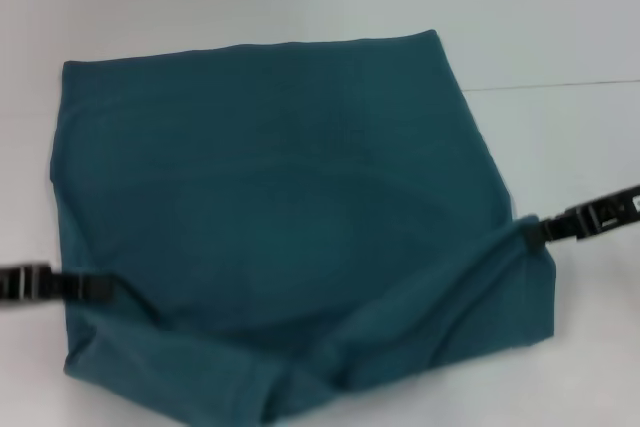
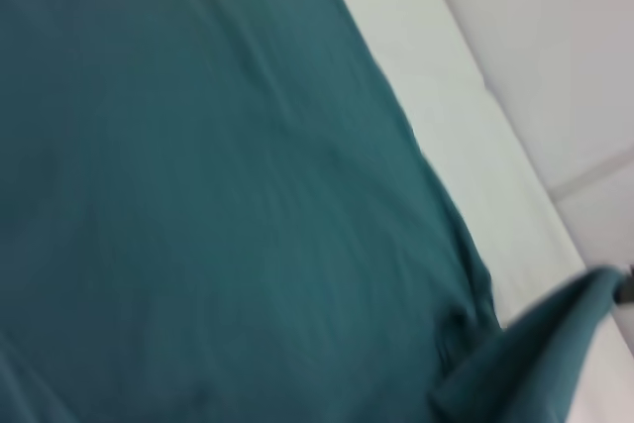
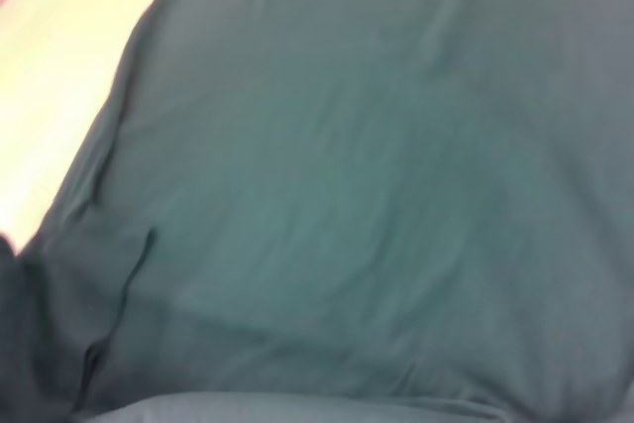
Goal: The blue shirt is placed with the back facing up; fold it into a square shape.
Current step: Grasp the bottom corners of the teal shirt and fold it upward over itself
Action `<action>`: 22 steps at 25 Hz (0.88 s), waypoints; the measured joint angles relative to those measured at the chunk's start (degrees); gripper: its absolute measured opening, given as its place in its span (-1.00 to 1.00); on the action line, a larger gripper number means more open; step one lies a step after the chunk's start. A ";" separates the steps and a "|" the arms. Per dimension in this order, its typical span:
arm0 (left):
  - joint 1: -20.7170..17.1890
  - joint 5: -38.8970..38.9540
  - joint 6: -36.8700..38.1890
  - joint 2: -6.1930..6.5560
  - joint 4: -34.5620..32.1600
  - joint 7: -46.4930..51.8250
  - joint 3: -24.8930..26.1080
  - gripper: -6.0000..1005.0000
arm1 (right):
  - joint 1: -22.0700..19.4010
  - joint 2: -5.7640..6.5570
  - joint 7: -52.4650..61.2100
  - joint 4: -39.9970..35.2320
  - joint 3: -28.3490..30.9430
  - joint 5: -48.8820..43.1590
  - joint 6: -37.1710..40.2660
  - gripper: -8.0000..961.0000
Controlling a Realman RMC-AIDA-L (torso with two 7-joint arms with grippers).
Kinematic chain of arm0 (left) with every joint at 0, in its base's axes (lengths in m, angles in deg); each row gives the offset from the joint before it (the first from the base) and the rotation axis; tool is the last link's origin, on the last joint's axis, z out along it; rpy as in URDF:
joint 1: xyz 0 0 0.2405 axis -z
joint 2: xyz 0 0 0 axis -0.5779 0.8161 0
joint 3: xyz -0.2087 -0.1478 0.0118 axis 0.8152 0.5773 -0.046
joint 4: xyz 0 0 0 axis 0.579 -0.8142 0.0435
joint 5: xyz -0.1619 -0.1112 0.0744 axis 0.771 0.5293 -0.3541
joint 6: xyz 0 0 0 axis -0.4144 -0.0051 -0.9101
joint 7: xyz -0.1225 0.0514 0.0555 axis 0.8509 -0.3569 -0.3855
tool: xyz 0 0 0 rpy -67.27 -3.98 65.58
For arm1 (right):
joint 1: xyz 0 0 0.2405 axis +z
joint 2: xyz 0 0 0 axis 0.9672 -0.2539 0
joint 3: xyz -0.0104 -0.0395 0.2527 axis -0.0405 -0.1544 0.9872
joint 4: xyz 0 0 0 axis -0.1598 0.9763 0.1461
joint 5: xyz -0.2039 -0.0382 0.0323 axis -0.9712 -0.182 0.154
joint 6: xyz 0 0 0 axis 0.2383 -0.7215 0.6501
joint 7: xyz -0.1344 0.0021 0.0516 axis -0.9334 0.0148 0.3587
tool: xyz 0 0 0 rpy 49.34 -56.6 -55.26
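The blue shirt [image 1: 270, 187] stretches between left gripper [image 1: 105, 290] and right gripper [image 1: 535, 234].

Looked like a lab or test bench, perhaps: only a plain white surface [image 1: 560, 27] crossed by one thin seam [image 1: 560, 84], without furniture, walls or household clutter to settle it.

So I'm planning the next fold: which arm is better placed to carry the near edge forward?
Neither alone: the left tool and right tool each meet a near side of the blue shirt, so both, probably.
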 joint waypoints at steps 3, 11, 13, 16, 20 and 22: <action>1.22 1.23 -4.44 0.98 2.40 0.00 1.68 -0.96 | 1.51 0.93 0.02 4.34 2.07 0.45 -3.39 -0.85; 2.78 4.26 -13.99 2.15 6.43 -0.90 2.98 -0.96 | 3.38 1.21 0.18 8.63 3.18 4.46 -14.18 -0.85; 2.82 5.36 -15.83 1.97 6.58 -1.35 2.91 -0.96 | 3.68 1.21 0.24 9.79 3.19 5.28 -16.87 -0.85; 2.83 6.52 -18.69 1.72 6.83 -2.18 2.83 -0.96 | 4.13 1.19 0.27 11.11 3.08 5.56 -20.53 -0.85; 2.85 8.56 -22.14 1.32 8.47 -4.41 2.86 -0.96 | 4.62 0.66 -0.04 11.95 2.95 6.00 -24.36 -0.85; 3.06 9.38 -24.11 1.05 9.45 -5.89 2.80 -0.96 | 4.79 0.30 -0.18 12.10 2.56 6.06 -26.56 -0.85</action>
